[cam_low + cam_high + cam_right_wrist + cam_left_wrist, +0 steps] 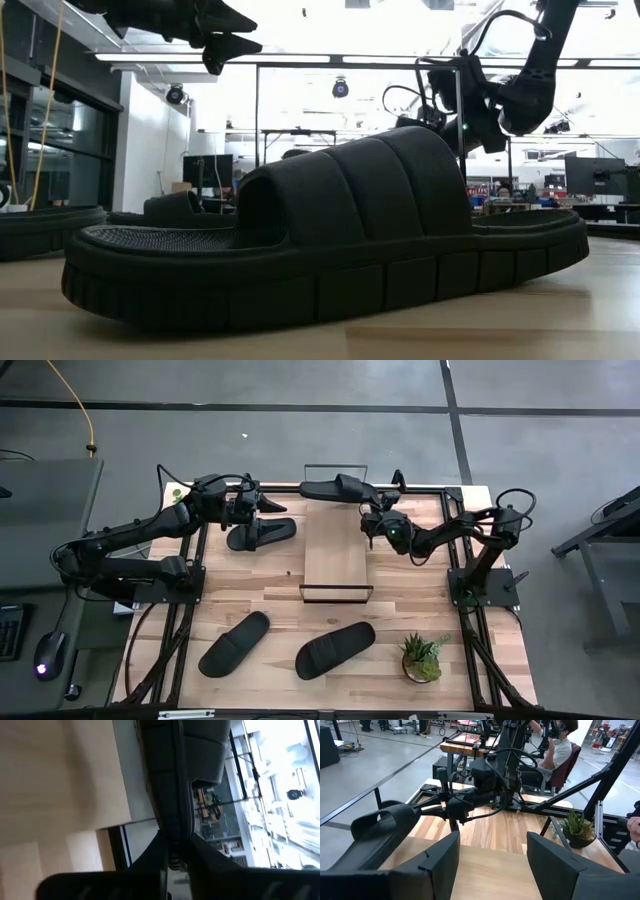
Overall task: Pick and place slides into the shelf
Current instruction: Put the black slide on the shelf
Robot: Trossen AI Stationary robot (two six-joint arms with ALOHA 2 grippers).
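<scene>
Left gripper (262, 503): I see its fingers spread apart with nothing between them; it hovers at the far left of the table, above the slide there.
Slide under left gripper (261, 535): lies on the tabletop just left of the shelf, long axis running left to right, tilted slightly.
Near-left slide (234, 643): flat on the table's near half, long axis diagonal, rising toward the right.
Near-centre slide (335, 649): beside it, just in front of the shelf's near end, same diagonal lie; it fills the low view side-on.
Shelf (337, 550): light plank at table centre, long axis running far to near, black wire rails at the short ends.
Far slide (335, 489): at the shelf's far end, long axis across the shelf, left to right.
Right gripper (371, 520): I read its fingers pinched onto the right edge of the far slide's sole.
Potted plant (423, 658): near-right corner.
</scene>
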